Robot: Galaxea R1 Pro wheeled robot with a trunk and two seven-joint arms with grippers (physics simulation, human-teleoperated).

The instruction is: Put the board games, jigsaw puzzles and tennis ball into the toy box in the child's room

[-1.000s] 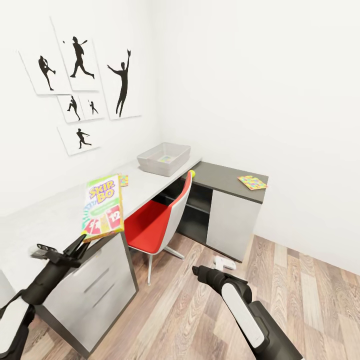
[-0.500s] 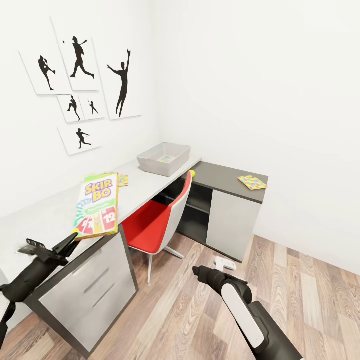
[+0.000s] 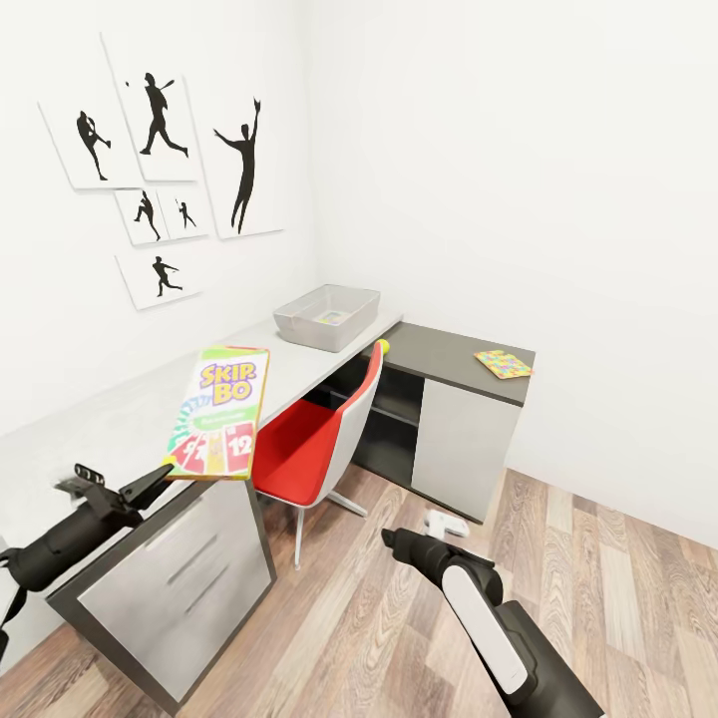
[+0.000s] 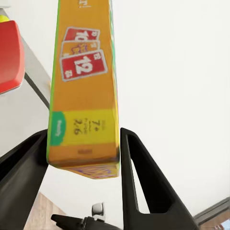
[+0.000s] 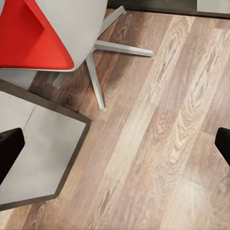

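Left wrist view: left tool (image 4: 84, 158) clamped on SKIP-BO box (image 4: 85, 86); right tool (image 5: 115, 143) fingers apart.

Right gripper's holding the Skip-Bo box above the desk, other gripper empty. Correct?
Wrong arm. The left gripper is clamped on the Skip-Bo box above the desk, as the left wrist view shows. The right gripper is open and empty over the floor.

Red chair seat (image 5: 36, 40), its metal legs (image 5: 98, 72), grey drawer unit corner (image 5: 43, 158), wood-plank floor (image 5: 163, 143)
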